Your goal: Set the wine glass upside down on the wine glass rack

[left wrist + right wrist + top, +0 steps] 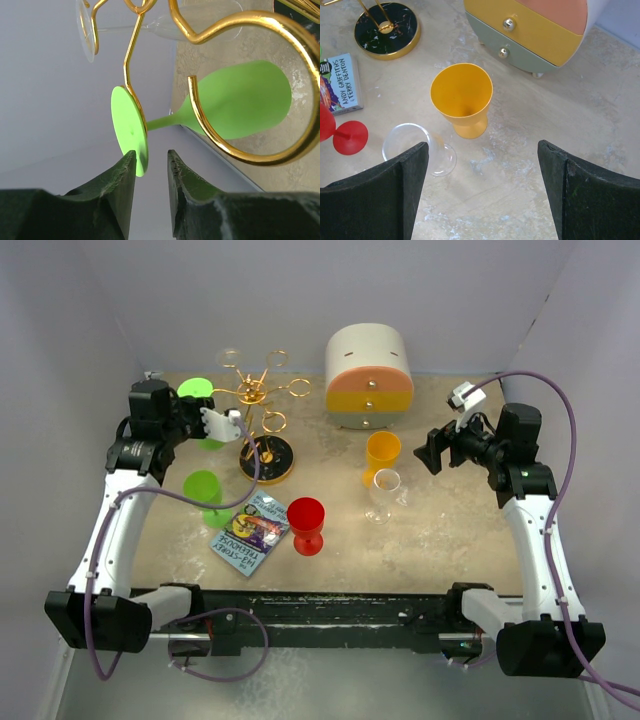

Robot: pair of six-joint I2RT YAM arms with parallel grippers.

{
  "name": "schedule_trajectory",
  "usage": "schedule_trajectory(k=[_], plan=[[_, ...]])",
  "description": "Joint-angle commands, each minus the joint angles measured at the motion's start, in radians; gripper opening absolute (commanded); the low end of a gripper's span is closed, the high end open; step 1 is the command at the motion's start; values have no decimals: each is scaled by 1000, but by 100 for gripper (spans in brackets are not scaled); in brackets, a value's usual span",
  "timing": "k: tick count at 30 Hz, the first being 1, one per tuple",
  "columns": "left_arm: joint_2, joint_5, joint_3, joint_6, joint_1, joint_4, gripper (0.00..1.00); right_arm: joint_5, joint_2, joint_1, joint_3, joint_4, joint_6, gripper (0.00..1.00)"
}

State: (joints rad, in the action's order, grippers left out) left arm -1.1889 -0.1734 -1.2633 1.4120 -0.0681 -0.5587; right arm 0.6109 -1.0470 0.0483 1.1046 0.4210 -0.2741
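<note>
Left claw: the left gripper [151, 159] stands with its fingers a narrow gap apart, clamped on nothing we can see, at the left side of the rack

At the fingertips: the round foot [129, 127] of the green wine glass [240, 100] dips its lower rim into that gap; we cannot tell whether it brushes a finger

The glass: it hangs upside down on the wine glass rack [227, 24], its stem threaded through a gold wire slot, its foot lying against the wire, its bowl showing through a round loop

Neighbour: a clear glass [210, 15] hangs from another arm just beside it

Task, as we read it: the hang looks made, and what is left is to back the claw clear

Further out: the rack's black base [266, 460] sits on the table [440, 540], with a second green glass [203, 487], a book [250, 535] and a red goblet [306, 520] near it

Right claw: the right gripper [482, 145] hovers wide apart and empty above an orange goblet [461, 95] and a clear goblet [412, 145], the drawer box [535, 30] beyond

What could go wrong: with so little room around the foot, we judge that a slanted retreat could hook the rim and drag the stem out of its slot

Second risk: the same snag could tug the slim wire stand, rocking it on its base and swinging the green bowl into the clear glass
</note>
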Motion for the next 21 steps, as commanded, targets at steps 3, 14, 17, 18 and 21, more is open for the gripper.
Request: schedule_trajectory(k=[3, 14, 17, 18, 21], plan=[[36, -3, 14, 10, -4, 8, 40, -13, 0, 5, 1, -11, -16, 92], [59, -9, 20, -18, -4, -4, 61, -36, -2, 5, 0, -7, -24, 92], [65, -8, 25, -29, -4, -8, 65, -38, -2, 5, -1, -7, -25, 92], [68, -6, 27, -35, -4, -8, 67, -40, -2, 5, -2, -7, -25, 92], [71, 8, 30, -49, -4, -5, 70, -42, -2, 5, -2, -5, -28, 92]])
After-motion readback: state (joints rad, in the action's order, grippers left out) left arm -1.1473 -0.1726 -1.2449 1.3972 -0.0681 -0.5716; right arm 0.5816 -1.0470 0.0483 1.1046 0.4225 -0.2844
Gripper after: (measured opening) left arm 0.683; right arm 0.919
